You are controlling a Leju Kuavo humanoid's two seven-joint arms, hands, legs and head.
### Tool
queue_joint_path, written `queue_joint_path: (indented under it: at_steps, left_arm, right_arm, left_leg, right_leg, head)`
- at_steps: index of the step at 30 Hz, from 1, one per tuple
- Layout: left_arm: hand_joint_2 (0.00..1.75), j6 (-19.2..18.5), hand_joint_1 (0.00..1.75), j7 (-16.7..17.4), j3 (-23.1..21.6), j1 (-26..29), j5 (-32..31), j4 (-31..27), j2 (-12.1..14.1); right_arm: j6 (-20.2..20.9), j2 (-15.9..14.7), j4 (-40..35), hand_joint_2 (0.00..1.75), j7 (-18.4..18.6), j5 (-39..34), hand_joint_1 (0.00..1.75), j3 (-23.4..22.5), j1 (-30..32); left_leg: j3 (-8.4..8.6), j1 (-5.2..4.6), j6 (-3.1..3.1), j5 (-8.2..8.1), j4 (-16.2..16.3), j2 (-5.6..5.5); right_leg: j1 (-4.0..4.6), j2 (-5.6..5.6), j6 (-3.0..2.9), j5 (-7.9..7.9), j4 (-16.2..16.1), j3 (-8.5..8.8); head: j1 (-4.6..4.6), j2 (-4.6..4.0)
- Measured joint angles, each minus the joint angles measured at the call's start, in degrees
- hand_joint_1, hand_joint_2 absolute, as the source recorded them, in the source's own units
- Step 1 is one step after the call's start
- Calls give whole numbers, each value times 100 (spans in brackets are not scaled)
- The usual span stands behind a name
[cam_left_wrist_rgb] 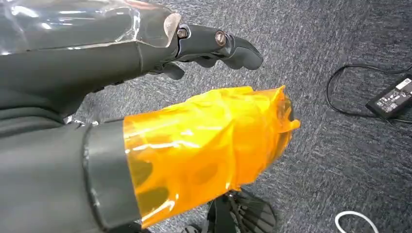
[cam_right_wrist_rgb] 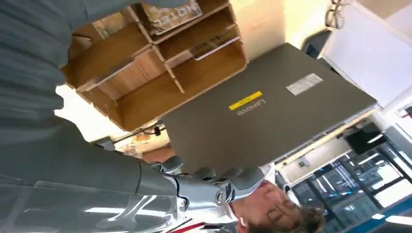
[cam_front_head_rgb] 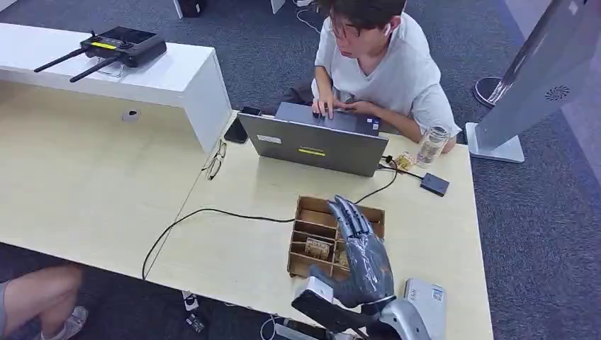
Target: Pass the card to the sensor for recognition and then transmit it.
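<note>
A wooden divider box stands on the table in front of the laptop, with cards in its near compartments. My right hand hovers over the box's right side, fingers stretched forward and holding nothing. The right wrist view shows the box with a printed card and another card lying in it. A flat grey-white device lies by my right wrist at the table's front edge. My left hand hangs over the carpet with nothing in it, its thumb wrapped in orange film.
A person types on a grey laptop just behind the box. A small black box on a cable, a water bottle, glasses and a phone lie around it. A white raised counter stands at far left.
</note>
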Motion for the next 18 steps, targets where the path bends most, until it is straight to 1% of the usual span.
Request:
queue_joint_path:
  at_steps: [1, 2, 3, 4, 6, 7, 11, 18]
  left_arm:
    - [0, 0, 0, 0, 0, 0, -11, 0, 0]
    - [0, 0, 0, 0, 0, 0, -15, 0, 0]
    - [0, 0, 0, 0, 0, 0, -24, 0, 0]
    - [0, 0, 0, 0, 0, 0, -31, 0, 0]
    - [0, 0, 0, 2, 0, 0, -37, 0, 0]
    - [0, 0, 0, 4, 0, 0, -44, 0, 0]
    - [0, 0, 0, 7, 0, 0, -48, 0, 0]
    - [0, 0, 0, 7, 0, -1, -48, 0, 0]
  right_arm:
    - [-11, -2, 24, 175, 33, 70, 28, -9, 15]
    - [-17, -4, 48, 175, 63, 142, 40, -17, 32]
    - [-22, -7, 66, 175, 87, 198, 63, -26, 47]
    - [-26, -7, 90, 175, 125, 267, 72, -42, 62]
    - [-37, -7, 129, 175, 177, 374, 70, -72, 80]
    - [-46, -7, 148, 175, 201, 430, 75, -96, 87]
    - [-70, -7, 192, 175, 310, 623, 75, -160, 112]
    - [-79, -9, 210, 175, 378, 800, 77, -227, 147]
  left_leg:
    - [0, 0, 0, 0, 0, 0]
    - [0, 0, 0, 0, 0, 0]
    - [0, 0, 0, 0, 0, 0]
    - [0, 0, 0, 0, 0, 0]
    - [0, 0, 0, 0, 0, 0]
    - [0, 0, 0, 0, 0, 0]
    - [0, 0, 0, 0, 0, 0]
    - [0, 0, 0, 0, 0, 0]
  right_leg:
    - [0, 0, 0, 0, 0, 0]
    - [0, 0, 0, 0, 0, 0]
    - [0, 0, 0, 0, 0, 0]
    - [0, 0, 0, 0, 0, 0]
    - [0, 0, 0, 0, 0, 0]
    - [0, 0, 0, 0, 0, 0]
    - [0, 0, 0, 0, 0, 0]
    - [0, 0, 0, 0, 0, 0]
  head:
    - [2, 0]
    - [2, 0]
    - [2, 0]
    - [0, 0]
    - [2, 0]
    - [2, 0]
    - [2, 0]
    - [0, 0]
